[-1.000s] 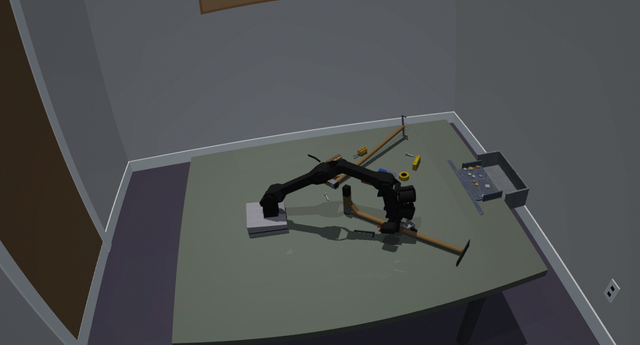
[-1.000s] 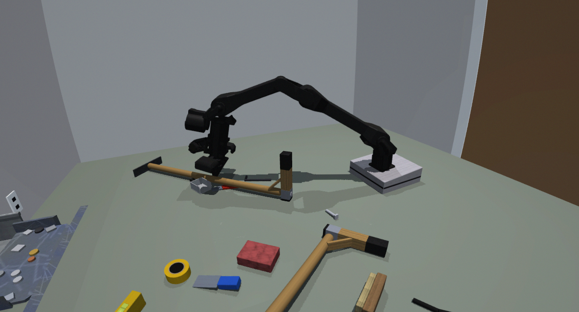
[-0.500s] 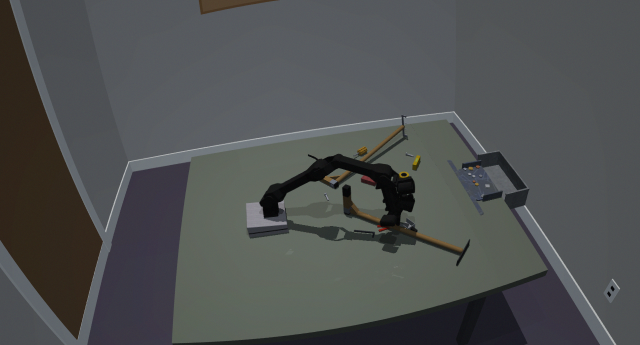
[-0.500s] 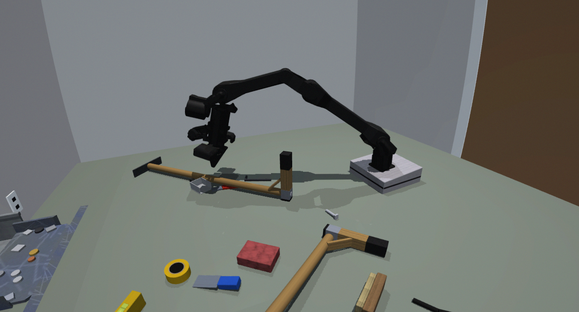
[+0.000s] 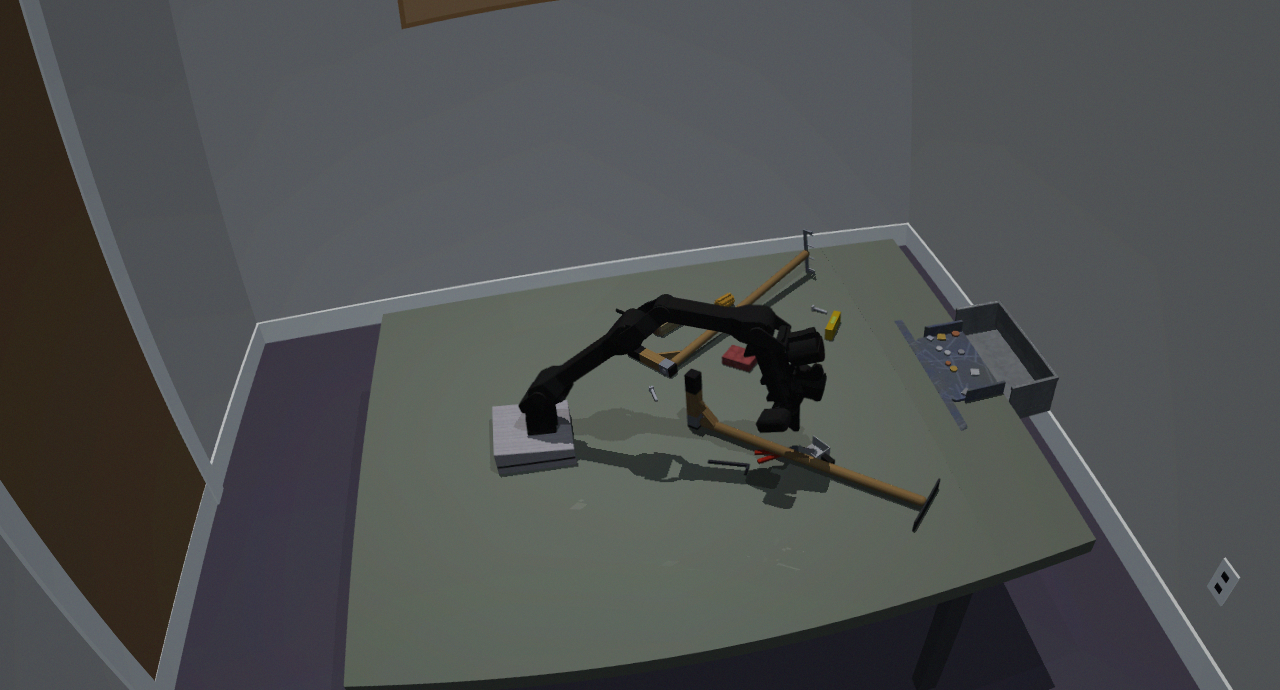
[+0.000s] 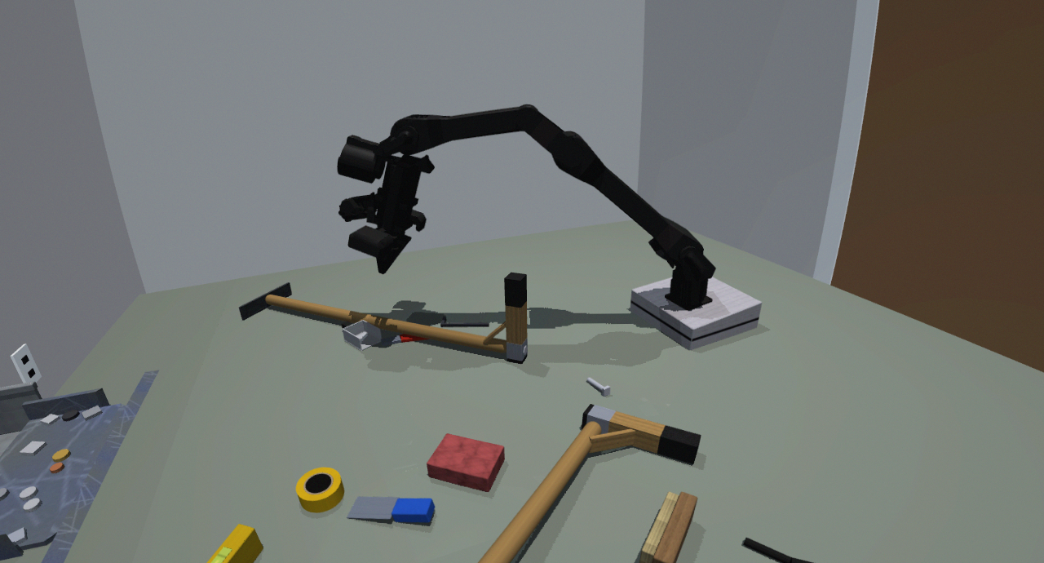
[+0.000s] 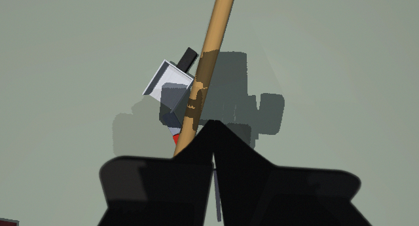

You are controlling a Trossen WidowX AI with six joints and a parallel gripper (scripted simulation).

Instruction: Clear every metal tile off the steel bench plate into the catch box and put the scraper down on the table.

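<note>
The long scraper (image 5: 859, 480) (image 6: 313, 308) (image 7: 226, 10) lies on the table, its flat dark blade pointing away from the arm base and its upright grip (image 5: 693, 399) (image 6: 515, 318) nearer the base. My gripper (image 5: 793, 427) (image 6: 382, 268) (image 7: 213, 125) is shut and empty, above the table near the middle of the scraper's shaft, not touching it. The steel bench plate (image 5: 904, 332) (image 6: 87, 479) holds several tiles, among them an orange one (image 5: 955, 333) and a white one (image 5: 974, 372). The catch box (image 5: 1036, 396) stands at its far end; no tiles show on its visible floor.
A small metal dustpan (image 6: 361, 334) (image 7: 173, 78) and a red-handled tool (image 6: 410, 339) (image 7: 176, 139) lie beside the scraper shaft. A second long tool (image 5: 760, 292) (image 6: 540, 508) with a pronged head lies across the table. A red block (image 5: 739, 357) (image 6: 465, 461) and blue-handled putty knife (image 6: 412, 510) lie between.
</note>
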